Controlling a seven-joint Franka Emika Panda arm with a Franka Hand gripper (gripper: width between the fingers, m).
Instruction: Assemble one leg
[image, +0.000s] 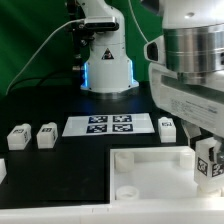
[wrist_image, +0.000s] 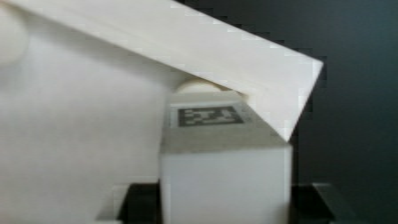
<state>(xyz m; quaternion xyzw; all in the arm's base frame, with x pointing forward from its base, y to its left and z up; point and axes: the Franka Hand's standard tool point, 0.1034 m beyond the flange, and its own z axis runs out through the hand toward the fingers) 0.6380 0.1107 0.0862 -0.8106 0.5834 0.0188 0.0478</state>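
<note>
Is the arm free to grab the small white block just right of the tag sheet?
Probably not yet: nothing blocks that leg, but the jaws look shut on another leg.

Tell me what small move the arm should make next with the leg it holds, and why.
Probably open the jaws and let go of the leg, as it already stands in the white panel corner. The end effector appears shut on the leg, which stands in the socket at that corner on the exterior view's right; in the wrist view the corner overlaps the leg.
</note>
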